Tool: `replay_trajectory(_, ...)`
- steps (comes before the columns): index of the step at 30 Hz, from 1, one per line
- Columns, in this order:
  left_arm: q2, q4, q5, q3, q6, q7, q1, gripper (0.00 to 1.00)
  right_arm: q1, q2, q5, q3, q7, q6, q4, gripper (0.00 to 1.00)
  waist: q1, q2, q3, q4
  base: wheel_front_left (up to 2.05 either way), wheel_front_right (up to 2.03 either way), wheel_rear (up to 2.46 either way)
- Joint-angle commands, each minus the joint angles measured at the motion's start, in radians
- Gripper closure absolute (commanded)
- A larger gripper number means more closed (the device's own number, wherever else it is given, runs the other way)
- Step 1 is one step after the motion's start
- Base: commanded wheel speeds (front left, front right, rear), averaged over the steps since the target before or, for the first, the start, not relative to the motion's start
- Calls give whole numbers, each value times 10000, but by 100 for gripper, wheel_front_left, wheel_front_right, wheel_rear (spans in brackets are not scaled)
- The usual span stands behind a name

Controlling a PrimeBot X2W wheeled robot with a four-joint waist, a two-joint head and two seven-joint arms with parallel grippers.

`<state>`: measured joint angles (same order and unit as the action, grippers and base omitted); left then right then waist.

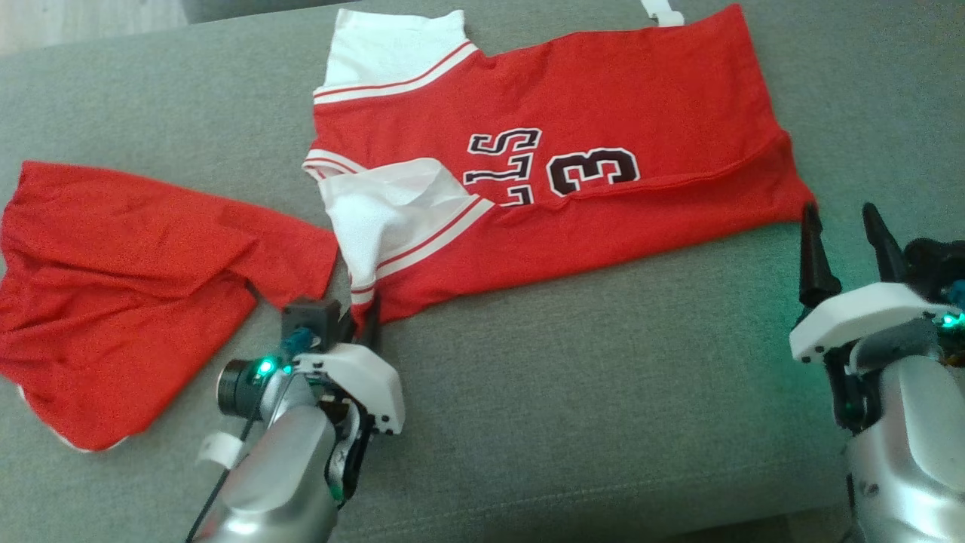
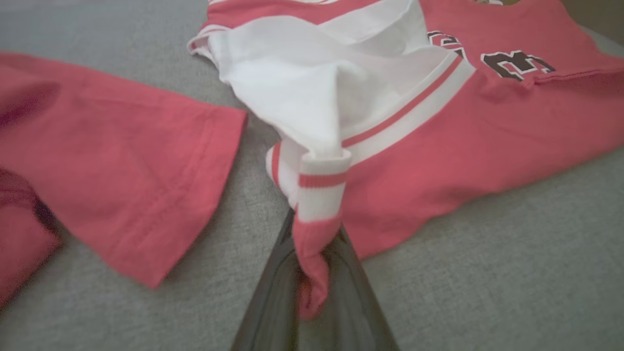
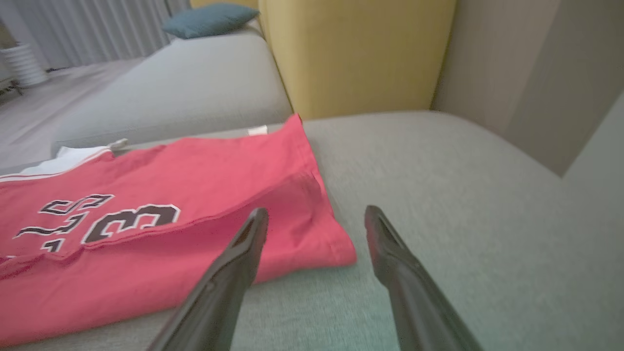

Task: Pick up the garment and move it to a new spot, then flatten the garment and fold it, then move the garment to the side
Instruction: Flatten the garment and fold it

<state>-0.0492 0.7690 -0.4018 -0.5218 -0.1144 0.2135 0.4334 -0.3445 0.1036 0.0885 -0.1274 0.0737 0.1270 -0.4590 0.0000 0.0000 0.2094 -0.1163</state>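
Observation:
The garment point(image 1: 603, 105) is a red jersey with white sleeves and black lettering, spread across the grey cushion point(image 1: 603, 392). My left gripper point(image 1: 367, 320) is at its near left edge, shut on a bunched bit of red hem beside the white striped sleeve point(image 2: 321, 190); in the left wrist view the cloth is pinched between the fingers of the left gripper point(image 2: 317, 253). My right gripper point(image 1: 840, 219) stands open just beside the jersey's near right corner point(image 3: 336, 248), and in the right wrist view that corner lies between the open fingers of the right gripper point(image 3: 316, 214).
A second red cloth point(image 1: 128, 286) lies crumpled at the left, close to my left arm. Behind the cushion stand a yellow backrest point(image 3: 356, 53) and a teal pillow point(image 3: 209, 19). Bare grey cushion stretches along the front and to the right.

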Motion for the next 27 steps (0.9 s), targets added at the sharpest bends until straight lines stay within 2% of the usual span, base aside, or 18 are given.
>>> replay_trajectory(1, -91, -389, 201, 117, -51, 161, 322, 100, -458, -49, 140, -57, -213, 37, -18, 0, 0, 0, 12, 120, 0, 0, 0)
replay_trajectory(9, -218, -1801, 791, -329, -187, 379, 336, 100, -1389, -244, 196, -1208, -1090, 37, -1897, 0, 0, 0, 99, 570, 0, 0, 0)
replay_trajectory(19, -428, -3083, 1001, -647, -388, 10, 170, 100, -2744, -172, -959, -2722, -968, 37, -3467, 0, 0, 0, 562, 861, 0, 0, 0)
replay_trajectory(27, -584, -3556, 1017, -680, -523, -180, 155, 100, -3431, -51, -1574, -2997, -1014, 37, -4354, 0, 0, 0, 894, 943, 0, 0, 0)
